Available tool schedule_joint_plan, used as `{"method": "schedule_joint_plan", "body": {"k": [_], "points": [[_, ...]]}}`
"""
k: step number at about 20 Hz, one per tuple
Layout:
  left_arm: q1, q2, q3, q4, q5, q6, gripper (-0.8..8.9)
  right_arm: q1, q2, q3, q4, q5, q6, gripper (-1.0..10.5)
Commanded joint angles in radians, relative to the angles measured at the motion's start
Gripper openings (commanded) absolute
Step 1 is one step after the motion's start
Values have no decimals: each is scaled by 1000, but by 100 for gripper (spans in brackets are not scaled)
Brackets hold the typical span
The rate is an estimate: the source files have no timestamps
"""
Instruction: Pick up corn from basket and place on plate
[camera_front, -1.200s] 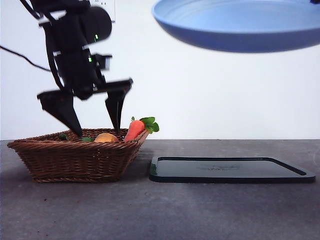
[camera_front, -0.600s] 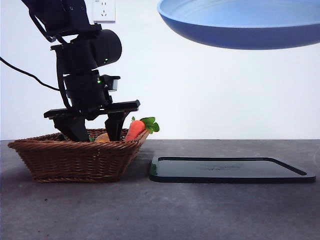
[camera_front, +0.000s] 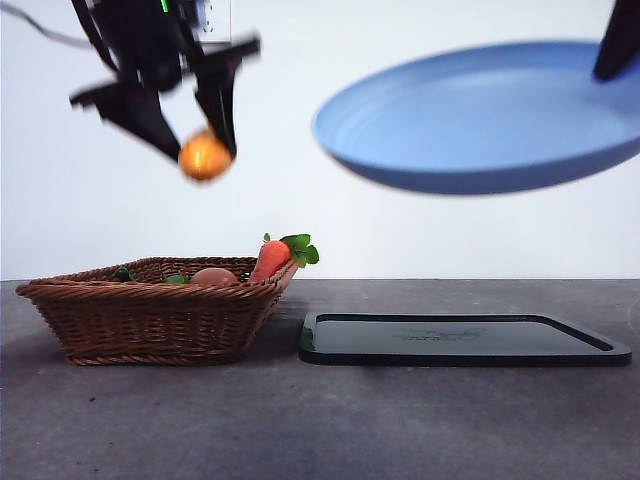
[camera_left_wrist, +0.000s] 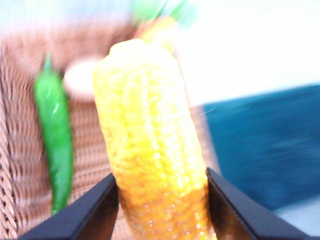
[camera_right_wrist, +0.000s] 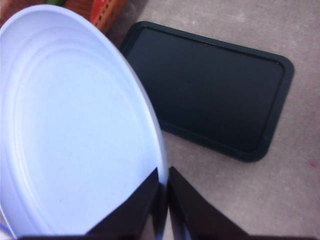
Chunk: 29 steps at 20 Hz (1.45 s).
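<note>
The left gripper (camera_front: 205, 150) has the corn (camera_front: 205, 157) clamped between its jaws, high above the wicker basket (camera_front: 150, 315), where the carrot (camera_front: 270, 258) and a green pepper (camera_left_wrist: 54, 145) lie. The right gripper (camera_right_wrist: 164, 200) pinches the rim of the light-blue plate (camera_front: 480, 120), holding it tilted in the air over the black tray (camera_front: 460, 340). This looks like the carry step: next, I'd say, the cob must travel across, over the plate's hollow, then be let go gently.

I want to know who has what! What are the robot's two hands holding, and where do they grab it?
The left gripper clamps the stubby yellow ridged corn by its sides near one end. The right gripper pinches the big light-blue plate at its rim.
</note>
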Motion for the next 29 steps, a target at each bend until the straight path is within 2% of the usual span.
{"method": "schedule_joint_plan", "body": {"k": [1,4,11,16,20,24,29], "points": [[-27,-74,26,-7,67,-4,205,3,117,21,77,-44,37,2],[-100,-115,26,-18,150,2,205,3,275,21,193,-140,86,2],[-245,-14,26,-46,149,124,205,-40,431,21,303,-308,173,2],[-282,114,26,-43,149,185,206,-82,444,21,300,-351,176,2],[-285,181,26,-24,149,183,209,-95,444,21,294,-372,173,2],[-286,192,26,-26,148,183,309,-95,444,21,293,-372,168,2],[-288,192,26,-32,148,185,343,-95,444,21,293,-372,168,2]]}}
